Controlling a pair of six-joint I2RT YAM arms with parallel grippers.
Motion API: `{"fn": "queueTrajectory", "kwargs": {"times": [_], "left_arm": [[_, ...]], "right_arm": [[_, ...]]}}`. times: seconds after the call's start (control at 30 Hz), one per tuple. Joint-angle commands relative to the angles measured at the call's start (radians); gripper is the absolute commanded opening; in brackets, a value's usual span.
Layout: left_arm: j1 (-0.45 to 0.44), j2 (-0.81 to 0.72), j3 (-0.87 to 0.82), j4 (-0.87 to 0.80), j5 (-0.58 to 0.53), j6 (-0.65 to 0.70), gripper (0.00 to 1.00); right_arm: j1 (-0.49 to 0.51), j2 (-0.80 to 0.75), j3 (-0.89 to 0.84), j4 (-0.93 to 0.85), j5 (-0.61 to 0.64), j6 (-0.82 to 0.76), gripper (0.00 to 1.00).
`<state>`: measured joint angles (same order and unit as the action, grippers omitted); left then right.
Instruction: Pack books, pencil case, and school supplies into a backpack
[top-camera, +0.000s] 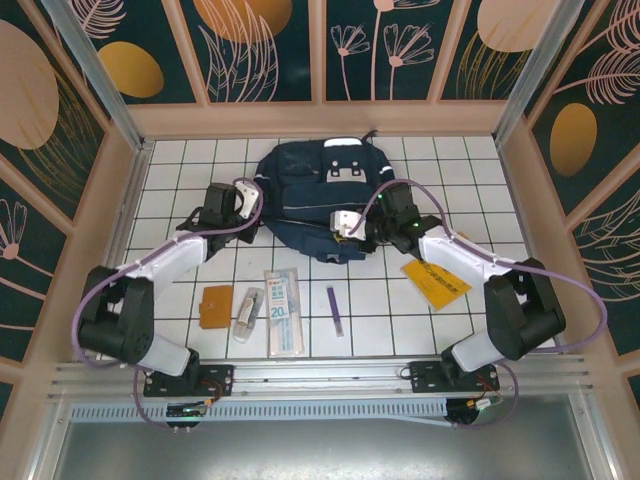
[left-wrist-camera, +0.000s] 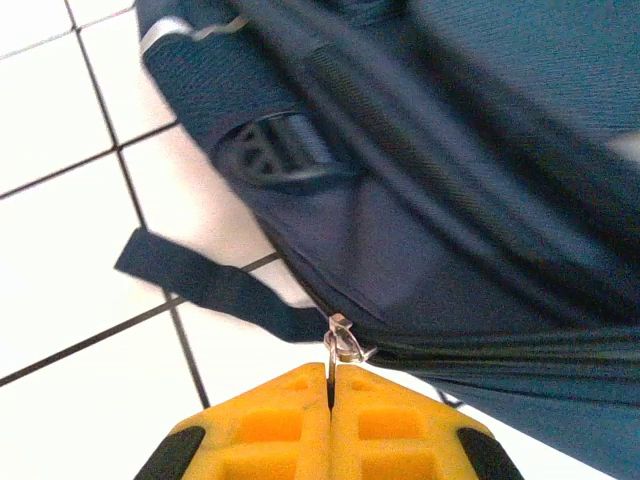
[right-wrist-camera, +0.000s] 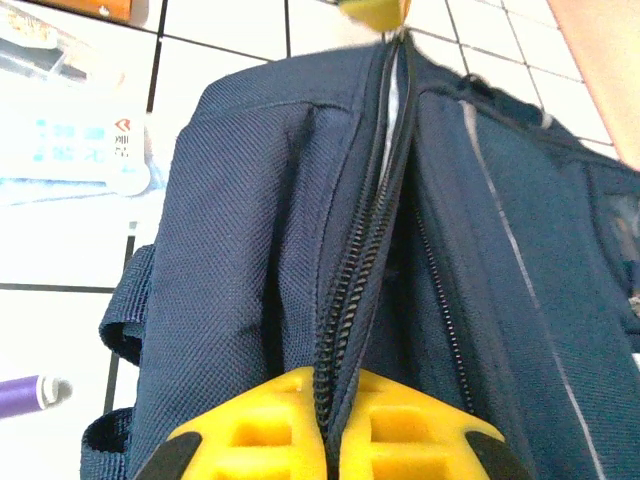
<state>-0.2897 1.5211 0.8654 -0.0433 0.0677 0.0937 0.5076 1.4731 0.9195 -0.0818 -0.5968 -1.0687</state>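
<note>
Top external view: the backpack lies flat at upper centre of the desk, with both arms reaching in to its lower edge. The left claw is at its left corner, the right claw at its lower middle.

Left wrist view: the left claw is pressed together on the metal zip pull at the bag's corner.

Right wrist view: the right claw is clamped on the bag's fabric right at the zip. The zip looks parted along the line running toward the top of the frame. How wide the mouth is, I cannot tell.

Nothing is packed yet, by my reading. The booklet lies at right, just beside the right arm. The orange book, packet, pack and pen sit in a row at lower centre, all outside the bag. So the work appears to be at the opening step, with every item left to load and the bag to close after.
</note>
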Motion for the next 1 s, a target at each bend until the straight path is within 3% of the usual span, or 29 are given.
{"fn": "queueTrajectory", "kwargs": {"times": [0.0,0.33,0.4,0.53,0.57,0.7,0.83,0.9,0.97], "left_arm": [[0.072,0.102,0.075,0.048,-0.167,-0.042,0.0],[0.077,0.316,0.25,-0.002,-0.188,-0.06,0.0],[0.077,0.314,0.26,0.001,-0.16,-0.02,0.14],[0.077,0.224,0.211,0.087,-0.067,0.062,0.3],[0.077,0.199,0.196,0.106,-0.023,0.092,0.35],[0.075,0.079,0.2,0.056,0.26,0.237,0.48],[0.038,0.059,0.259,-0.012,0.36,0.281,0.48],[-0.025,0.049,0.259,-0.041,0.372,0.393,0.52],[-0.097,0.05,0.252,-0.075,0.371,0.539,0.57]], "right_arm": [[-0.017,-0.077,0.012,-0.051,-0.047,-0.019,0.0],[0.002,-0.14,-0.03,-0.08,-0.039,-0.071,0.0],[0.009,-0.152,-0.048,-0.067,-0.043,-0.066,0.0],[0.018,-0.154,-0.089,-0.01,-0.013,-0.031,0.0],[0.02,-0.151,-0.097,0.012,0.003,-0.012,0.03],[0.033,-0.137,-0.11,0.06,0.082,0.057,0.41],[0.034,-0.183,-0.161,0.246,0.201,0.321,0.51],[0.019,-0.215,-0.18,0.325,0.276,0.493,0.52],[-0.005,-0.231,-0.178,0.378,0.445,0.711,0.55]]}}
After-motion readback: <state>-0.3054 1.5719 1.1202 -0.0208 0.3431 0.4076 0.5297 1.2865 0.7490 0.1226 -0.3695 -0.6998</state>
